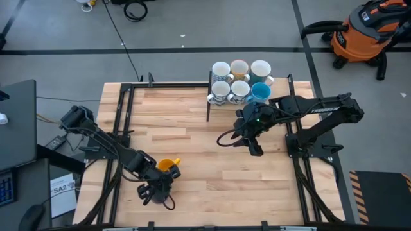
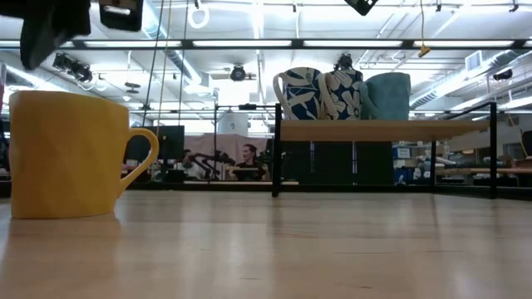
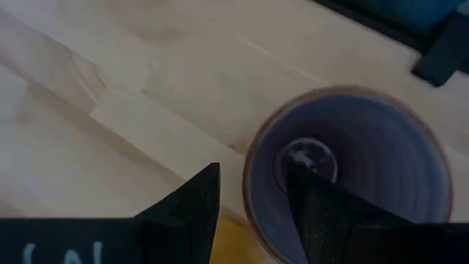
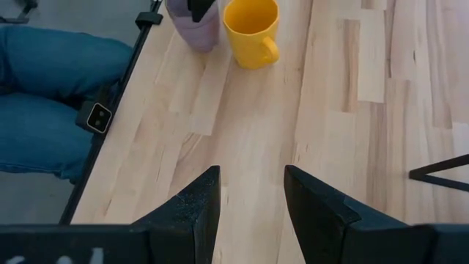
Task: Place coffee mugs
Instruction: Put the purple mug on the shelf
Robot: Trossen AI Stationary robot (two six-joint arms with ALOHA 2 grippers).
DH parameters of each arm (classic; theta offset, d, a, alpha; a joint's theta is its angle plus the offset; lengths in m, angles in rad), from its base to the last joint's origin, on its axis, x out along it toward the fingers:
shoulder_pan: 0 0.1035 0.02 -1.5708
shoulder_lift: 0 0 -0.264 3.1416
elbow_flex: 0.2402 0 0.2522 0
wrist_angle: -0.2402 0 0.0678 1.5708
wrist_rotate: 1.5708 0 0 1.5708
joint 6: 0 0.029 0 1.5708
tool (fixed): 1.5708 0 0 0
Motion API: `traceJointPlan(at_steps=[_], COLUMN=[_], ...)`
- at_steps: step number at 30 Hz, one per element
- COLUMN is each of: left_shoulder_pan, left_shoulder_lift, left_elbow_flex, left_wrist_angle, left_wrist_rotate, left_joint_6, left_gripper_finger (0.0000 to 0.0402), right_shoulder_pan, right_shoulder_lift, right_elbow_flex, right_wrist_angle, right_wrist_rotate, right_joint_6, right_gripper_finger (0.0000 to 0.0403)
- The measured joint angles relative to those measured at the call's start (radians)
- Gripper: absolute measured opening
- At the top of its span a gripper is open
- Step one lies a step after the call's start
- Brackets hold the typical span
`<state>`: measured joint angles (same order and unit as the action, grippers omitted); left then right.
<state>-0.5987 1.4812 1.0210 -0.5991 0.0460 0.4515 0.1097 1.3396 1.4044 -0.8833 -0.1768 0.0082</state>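
Left gripper (image 1: 154, 191) sits low at about seven o'clock on the table (image 1: 192, 128), jaws apart astride the rim of a purple mug (image 3: 348, 172): one finger inside, one outside, not visibly pinching. Touching or just beside it stands the yellow mug (image 1: 168, 165). Right gripper (image 1: 255, 146) hangs empty, fingers apart, near two o'clock in front of the rack (image 2: 382, 129). Six mugs (image 1: 239, 80) already stand on that rack at twelve to one o'clock. My reading: the pick-up of the purple mug is in hand. Next the jaws must close on the wall, then lift straight, clear of the yellow neighbour
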Motion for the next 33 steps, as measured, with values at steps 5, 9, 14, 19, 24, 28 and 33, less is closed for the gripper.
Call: traceJointPlan(at_steps=[5, 9, 14, 19, 24, 28, 33], left_shoulder_pan=[0.0, 0.0, 0.0, 0.0, 0.0, 0.0, 0.0], left_shoulder_lift=[0.058, 0.083, 0.087, 0.087, 0.086, 0.081, 0.082], left_elbow_flex=[0.0, 0.0, 0.0, 0.0, 0.0, 0.002, 0.002], left_wrist_angle=[0.013, 0.013, 0.016, 0.017, 0.048, 0.056, 0.078], left_wrist_rotate=[-0.001, -0.001, -0.001, -0.001, -0.001, 0.003, -0.003], left_joint_6=[0.012, 0.014, 0.015, 0.015, 0.013, 0.005, -0.091], left_gripper_finger=[0.0164, 0.0161, 0.0131, 0.0089, 0.0045, 0.0025, 0.003], right_shoulder_pan=[0.0, 0.0, 0.0, 0.0, 0.0, 0.0, 0.006], right_shoulder_lift=[0.0, 0.0, 0.0, 0.0, 0.0, 0.0, -0.018], right_elbow_flex=[0.0, 0.0, 0.0, 0.0, 0.0, 0.0, 0.0], right_wrist_angle=[0.001, 0.007, 0.008, 0.008, 0.008, 0.003, -0.044], right_wrist_rotate=[0.0, 0.0, 0.0, 0.0, 0.0, -0.014, -0.058], right_joint_6=[0.0, 0.0, 0.0, 0.0, 0.0, 0.0, 0.03], right_gripper_finger=[0.0158, 0.0157, 0.0157, 0.0158, 0.0158, 0.0158, 0.0158])
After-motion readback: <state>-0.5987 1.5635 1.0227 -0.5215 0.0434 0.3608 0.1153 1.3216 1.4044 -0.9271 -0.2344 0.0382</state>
